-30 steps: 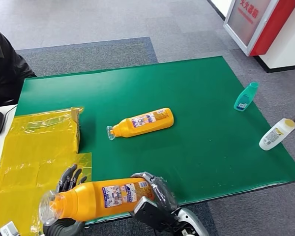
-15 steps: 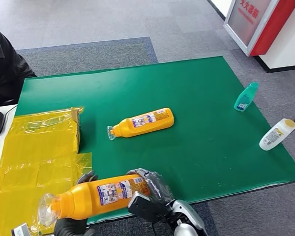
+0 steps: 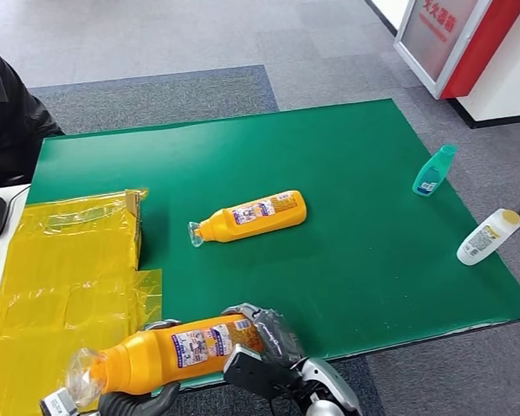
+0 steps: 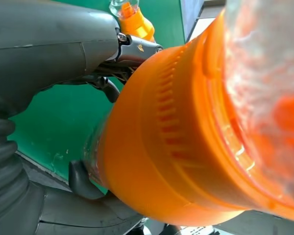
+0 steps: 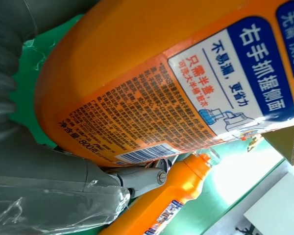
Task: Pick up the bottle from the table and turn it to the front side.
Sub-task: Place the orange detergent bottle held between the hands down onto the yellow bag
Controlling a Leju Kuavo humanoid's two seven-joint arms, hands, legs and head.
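Lifted off the green bench (image 3: 375, 260) at its near edge, the orange bottle (image 3: 172, 351) lies sideways between the right hand (image 3: 267, 342) gripping its base and the left hand (image 3: 136, 400) gripping its neck, a two-handed hold suited to rolling its label forward.

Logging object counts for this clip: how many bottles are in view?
4. One orange bottle held in both hands at the near edge, another orange bottle lying mid-table, a teal bottle and a white bottle at the right edge.
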